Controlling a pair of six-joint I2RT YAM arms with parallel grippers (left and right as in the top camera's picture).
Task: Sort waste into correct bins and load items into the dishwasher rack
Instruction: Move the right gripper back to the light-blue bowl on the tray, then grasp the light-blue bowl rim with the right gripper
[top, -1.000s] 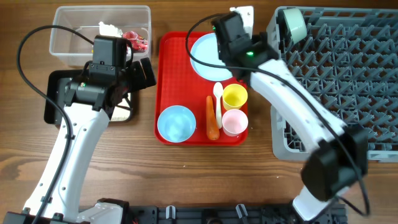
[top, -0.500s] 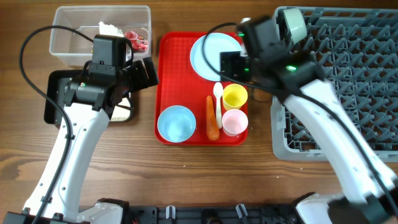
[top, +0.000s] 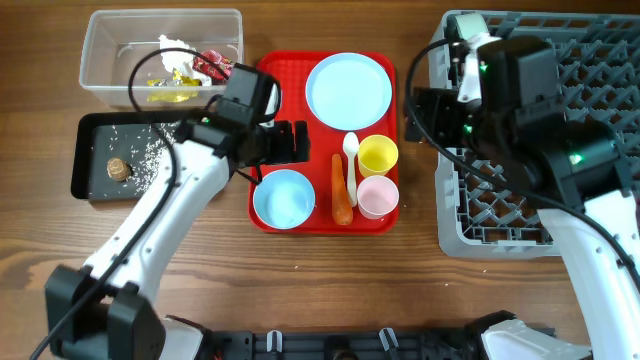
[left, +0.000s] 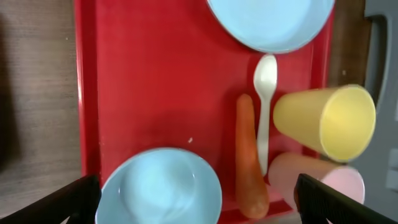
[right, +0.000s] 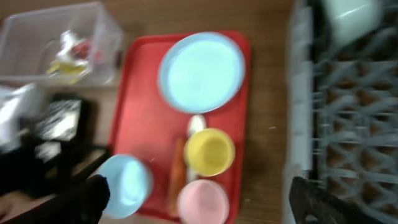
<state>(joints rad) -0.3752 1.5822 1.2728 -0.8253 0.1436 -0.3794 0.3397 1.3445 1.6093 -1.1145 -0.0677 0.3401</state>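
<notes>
- At ten o'clock on the surface, the tub holds the wrappers and the tissue. We judge that waste sorted.
- Just below it, at nine o'clock, the black tray holds the rice and the brown lump.
- The left jaws stand wide apart and empty above the left half of the red tray. In the wrist view, the bowl and the carrot lie between the fingers.
- On the red tray the bowl sits at seven o'clock and the carrot at six, with the spoon just beside the carrot. The plate is at one, and the yellow cup and pink cup are at four.
- We take the carrot as the last waste still out, so picking it up looks like the step in hand.
- Next, the left jaws need to move back over the black tray, while the right jaws drop over the carrot and bowl and close.
- The right jaws are apart and empty, by the left edge of the rack at three o'clock.
- A second bowl sits in the rack's eleven o'clock corner. The other dishes are not yet loaded.
</notes>
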